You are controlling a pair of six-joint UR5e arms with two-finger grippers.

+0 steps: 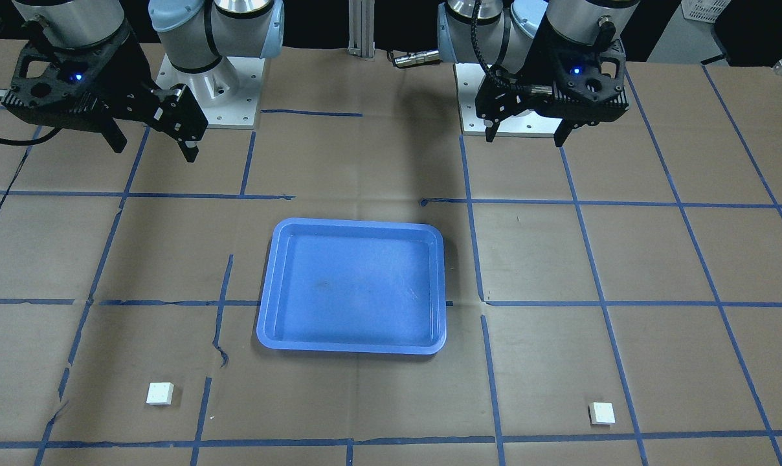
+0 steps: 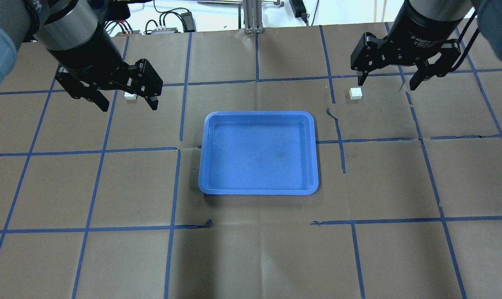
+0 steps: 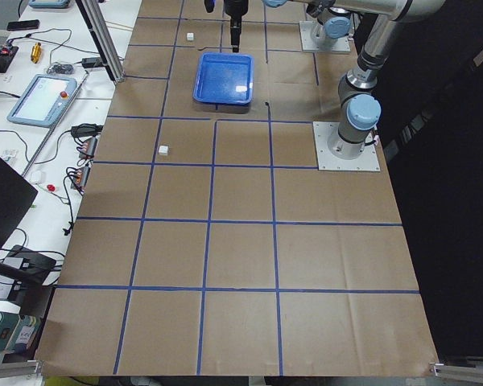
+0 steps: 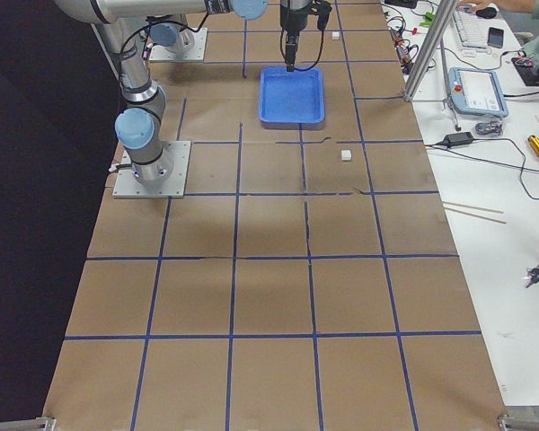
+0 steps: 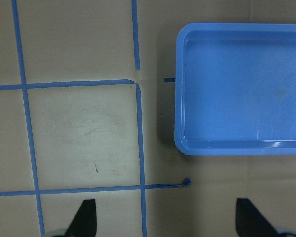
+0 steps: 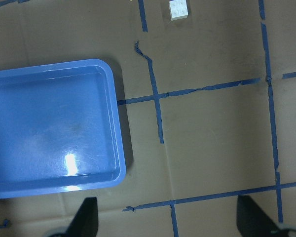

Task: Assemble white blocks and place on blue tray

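The blue tray (image 2: 257,113) lies empty at the table's middle (image 1: 358,224). One white block (image 2: 355,93) lies alone on the paper on my right side (image 1: 160,393), and also shows at the top of the right wrist view (image 6: 178,9). The other white block (image 2: 130,96) lies on my left side (image 1: 602,413). My left gripper (image 2: 128,106) is open and empty, held high near its base (image 1: 527,137). My right gripper (image 2: 387,83) is open and empty too, also high (image 1: 153,150). Both blocks lie far from the grippers.
Brown paper with a blue tape grid covers the table (image 2: 251,249). The arm bases (image 1: 210,97) stand at the robot's side. A pendant and cables (image 3: 40,96) lie on the side bench.
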